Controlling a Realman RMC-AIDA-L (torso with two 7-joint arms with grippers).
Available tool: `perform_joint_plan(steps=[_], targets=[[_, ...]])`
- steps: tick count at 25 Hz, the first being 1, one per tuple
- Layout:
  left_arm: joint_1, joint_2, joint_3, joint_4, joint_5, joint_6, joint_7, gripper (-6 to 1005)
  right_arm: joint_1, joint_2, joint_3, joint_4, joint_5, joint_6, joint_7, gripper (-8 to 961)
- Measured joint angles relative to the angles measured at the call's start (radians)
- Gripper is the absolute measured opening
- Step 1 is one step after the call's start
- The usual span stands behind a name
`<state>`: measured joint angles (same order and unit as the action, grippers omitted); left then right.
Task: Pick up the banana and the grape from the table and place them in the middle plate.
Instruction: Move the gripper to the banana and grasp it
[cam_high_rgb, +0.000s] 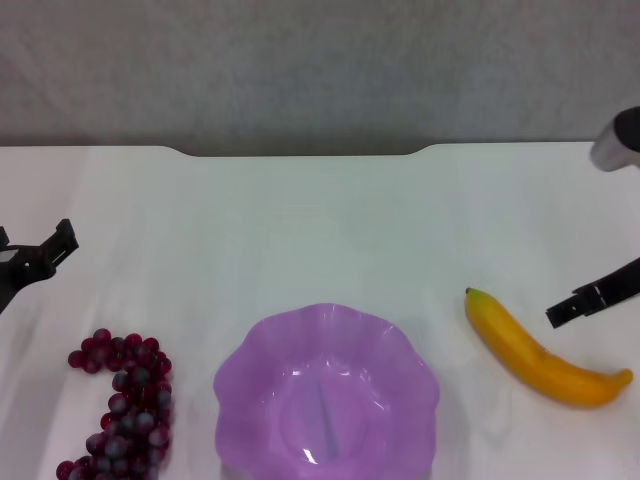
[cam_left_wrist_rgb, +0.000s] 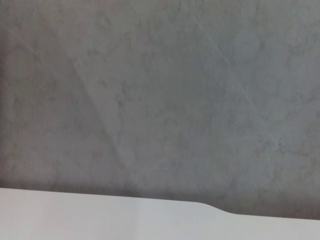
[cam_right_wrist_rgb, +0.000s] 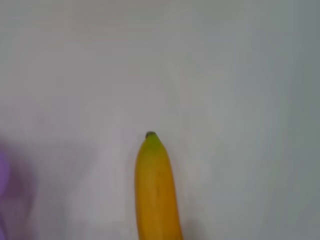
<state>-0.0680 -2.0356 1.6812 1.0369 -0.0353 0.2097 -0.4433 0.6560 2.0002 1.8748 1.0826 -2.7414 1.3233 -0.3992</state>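
The yellow banana (cam_high_rgb: 535, 352) lies on the white table (cam_high_rgb: 320, 230) at the right, its dark green tip pointing toward the far left. In the right wrist view the banana (cam_right_wrist_rgb: 156, 190) fills the lower middle. The bunch of dark red grapes (cam_high_rgb: 125, 405) rests at the near left. Between the two stands the purple scalloped middle plate (cam_high_rgb: 232, 372), with nothing in it. My right gripper (cam_high_rgb: 590, 300) hovers just right of the banana, apart from it. At the left edge, beyond the grapes, my left gripper (cam_high_rgb: 35, 255) hangs above the table.
The table's notched far edge (cam_high_rgb: 300, 152) meets a grey wall (cam_high_rgb: 320, 70). The left wrist view shows only that wall (cam_left_wrist_rgb: 160, 100) and the table edge (cam_left_wrist_rgb: 100, 220). A sliver of the purple plate (cam_right_wrist_rgb: 2, 170) shows in the right wrist view.
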Motion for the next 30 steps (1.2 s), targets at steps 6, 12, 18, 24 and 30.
perform_joint_plan(steps=[6, 12, 18, 24, 30], targets=[[-0.010, -0.001, 0.000, -0.012, 0.000, 0.003, -0.001, 891, 0.015, 0.002, -0.084, -0.086, 0.063, -0.088, -0.001, 851], [-0.013, -0.001, 0.003, -0.015, 0.000, 0.015, -0.003, 891, 0.023, 0.004, -0.125, -0.150, 0.072, -0.149, -0.001, 851], [-0.013, -0.002, 0.006, -0.017, 0.000, 0.019, -0.003, 891, 0.051, 0.001, -0.134, -0.237, 0.101, -0.199, -0.024, 850], [-0.013, -0.002, 0.008, -0.017, 0.000, 0.024, -0.005, 890, 0.096, 0.003, -0.161, -0.331, 0.134, -0.239, -0.045, 850], [-0.015, -0.002, 0.008, -0.017, 0.000, 0.025, -0.005, 890, 0.115, 0.001, -0.170, -0.376, 0.135, -0.258, -0.053, 851]])
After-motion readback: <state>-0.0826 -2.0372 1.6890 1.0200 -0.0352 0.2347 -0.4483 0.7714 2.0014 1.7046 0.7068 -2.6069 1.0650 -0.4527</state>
